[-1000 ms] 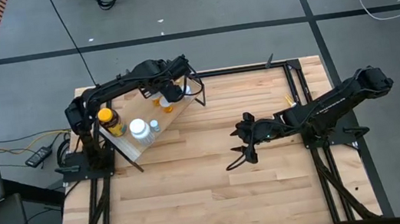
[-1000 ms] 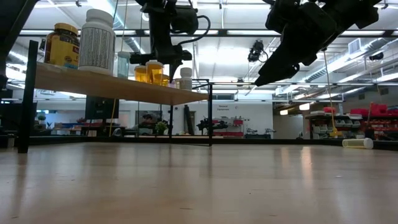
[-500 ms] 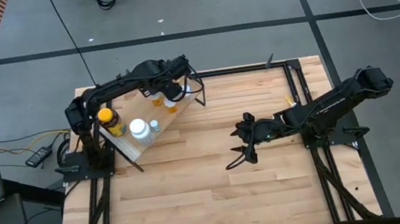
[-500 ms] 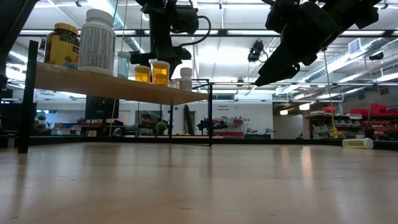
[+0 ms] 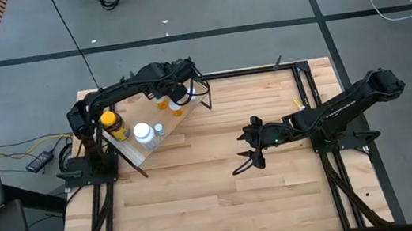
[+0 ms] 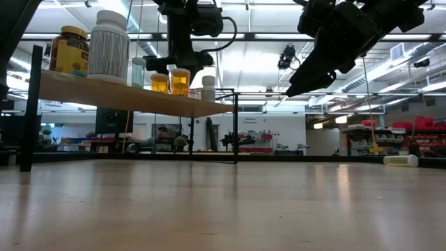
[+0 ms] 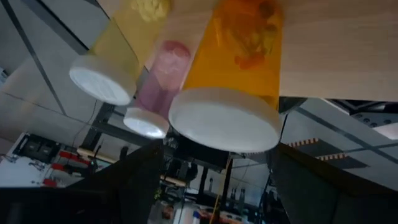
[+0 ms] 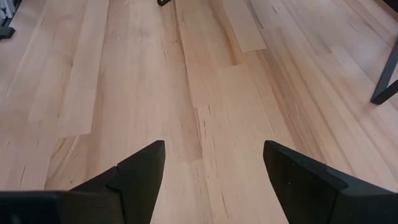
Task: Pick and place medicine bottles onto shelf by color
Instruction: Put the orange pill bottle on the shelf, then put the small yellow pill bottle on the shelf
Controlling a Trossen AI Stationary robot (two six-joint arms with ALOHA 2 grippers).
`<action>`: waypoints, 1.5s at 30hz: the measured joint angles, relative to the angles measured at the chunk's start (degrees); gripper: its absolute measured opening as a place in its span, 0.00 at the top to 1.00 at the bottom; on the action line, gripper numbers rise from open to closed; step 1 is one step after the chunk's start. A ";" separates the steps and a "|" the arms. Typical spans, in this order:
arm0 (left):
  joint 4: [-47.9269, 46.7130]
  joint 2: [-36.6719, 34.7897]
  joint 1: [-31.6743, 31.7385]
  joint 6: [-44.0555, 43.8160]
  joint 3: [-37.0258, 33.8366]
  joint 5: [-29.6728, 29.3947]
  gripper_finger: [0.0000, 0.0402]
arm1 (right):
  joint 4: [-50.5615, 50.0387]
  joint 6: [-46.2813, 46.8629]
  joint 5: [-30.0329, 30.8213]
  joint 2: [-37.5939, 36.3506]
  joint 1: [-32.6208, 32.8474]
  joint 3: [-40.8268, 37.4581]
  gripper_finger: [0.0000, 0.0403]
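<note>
Both grippers (image 5: pixel 180 95) (image 5: pixel 248 158) hover open.

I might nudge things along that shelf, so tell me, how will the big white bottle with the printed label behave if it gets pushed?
The white bottle looks tall and stands near the shelf edge, so it may tip off. Its round body would probably roll once down. It looks like rigid plastic; weight can't be judged.

You stand on a grey concrete floor (image 5: pixel 199 5) crossed by dark tape lines (image 5: pixel 321 20). Beyond the butcher-block wooden tabletop (image 5: pixel 225 201), long white ceiling lights (image 6: pixel 411 97) brighten a workshop; red storage shelves (image 6: pixel 425 136) line its far wall.
</note>
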 joint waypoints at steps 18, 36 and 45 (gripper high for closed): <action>0.01 -0.18 -1.40 -1.73 0.00 -3.85 0.28 | 0.09 0.38 -0.22 0.00 0.00 0.00 0.30; 6.73 -10.61 -5.98 -6.38 0.02 -8.85 0.28 | -0.07 0.40 3.14 0.00 0.02 0.00 0.30; 26.70 -12.81 -16.93 -19.55 0.09 -15.29 0.28 | -7.82 7.87 16.42 -0.02 -0.07 -0.02 0.30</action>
